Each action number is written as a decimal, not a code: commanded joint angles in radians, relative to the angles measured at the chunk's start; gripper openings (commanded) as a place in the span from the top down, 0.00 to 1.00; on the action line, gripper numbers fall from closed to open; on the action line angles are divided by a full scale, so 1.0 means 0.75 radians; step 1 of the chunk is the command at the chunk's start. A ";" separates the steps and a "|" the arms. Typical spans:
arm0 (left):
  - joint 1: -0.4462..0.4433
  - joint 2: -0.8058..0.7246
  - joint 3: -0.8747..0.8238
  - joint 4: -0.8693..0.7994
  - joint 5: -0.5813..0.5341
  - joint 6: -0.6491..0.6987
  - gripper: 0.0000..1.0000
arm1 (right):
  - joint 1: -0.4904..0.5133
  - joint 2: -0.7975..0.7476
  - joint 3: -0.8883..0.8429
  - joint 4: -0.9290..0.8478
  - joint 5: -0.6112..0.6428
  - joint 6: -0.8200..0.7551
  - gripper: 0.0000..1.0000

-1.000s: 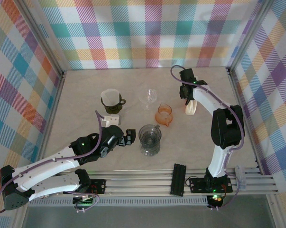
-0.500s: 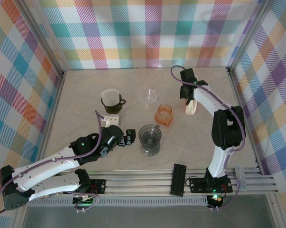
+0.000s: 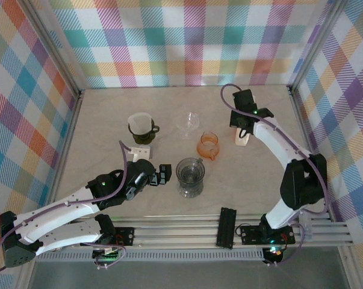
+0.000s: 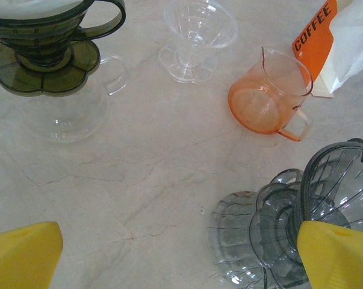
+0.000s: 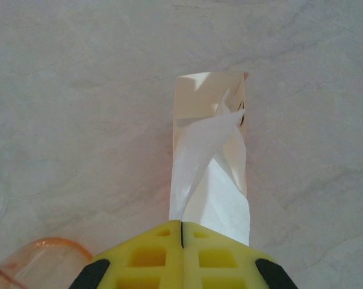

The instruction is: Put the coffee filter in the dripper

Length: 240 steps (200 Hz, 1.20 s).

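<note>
Coffee filter (image 5: 214, 180), a white sheet, runs straight out ahead of the right hand (image 5: 181, 224). Its long axis is in line with the fingers. The near end is pinched between the yellow pads, which are pressed together on it. The far end reaches to the open mouth of the filter pack (image 5: 208, 96), which lies on the surface just ahead of the hand; I cannot tell whether that end has cleared the pack.

In the top view the right hand (image 3: 241, 129) hangs over the pack, with the orange jug (image 3: 209, 143) close at its side. The grey dripper (image 3: 190, 173) sits on a glass server beyond that jug, well apart from this hand. I judge it the likely target, since the green dripper (image 3: 141, 125), farther off the same way, seems to have a white liner in it.

The left hand (image 4: 178, 259) has its fingers wide apart and holds nothing, and the grey dripper (image 4: 344, 180) is right by its right finger. So the left hand is nearer the dripper, but the right one has the filter and must carry it sideways, past the jug.
</note>
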<state>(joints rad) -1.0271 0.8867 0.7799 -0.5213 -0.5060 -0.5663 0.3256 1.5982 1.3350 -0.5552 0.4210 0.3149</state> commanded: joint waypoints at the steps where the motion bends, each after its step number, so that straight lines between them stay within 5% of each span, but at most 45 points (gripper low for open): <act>1: 0.003 -0.016 -0.005 -0.013 0.006 0.011 0.00 | 0.028 -0.130 -0.054 -0.001 -0.036 0.041 1.00; 61: 0.003 -0.045 -0.011 -0.009 0.034 -0.017 0.00 | 0.192 -0.522 -0.223 -0.088 -0.138 0.114 1.00; 135: 0.002 -0.072 -0.001 -0.110 0.031 -0.037 0.00 | 0.467 -0.904 -0.193 -0.383 -0.644 0.151 1.00; 201: 0.002 -0.101 -0.018 -0.119 0.020 -0.049 0.00 | 0.725 -0.806 -0.072 -0.540 -0.581 0.191 1.00; 240: 0.003 -0.100 -0.013 -0.115 0.041 -0.043 0.00 | 0.770 -0.634 0.061 -0.651 -0.525 0.163 1.00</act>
<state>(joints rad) -1.0271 0.8196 0.7753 -0.5854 -0.4797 -0.5903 0.8879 1.0546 1.3033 -0.9592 -0.0101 0.4377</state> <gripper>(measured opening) 0.999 0.060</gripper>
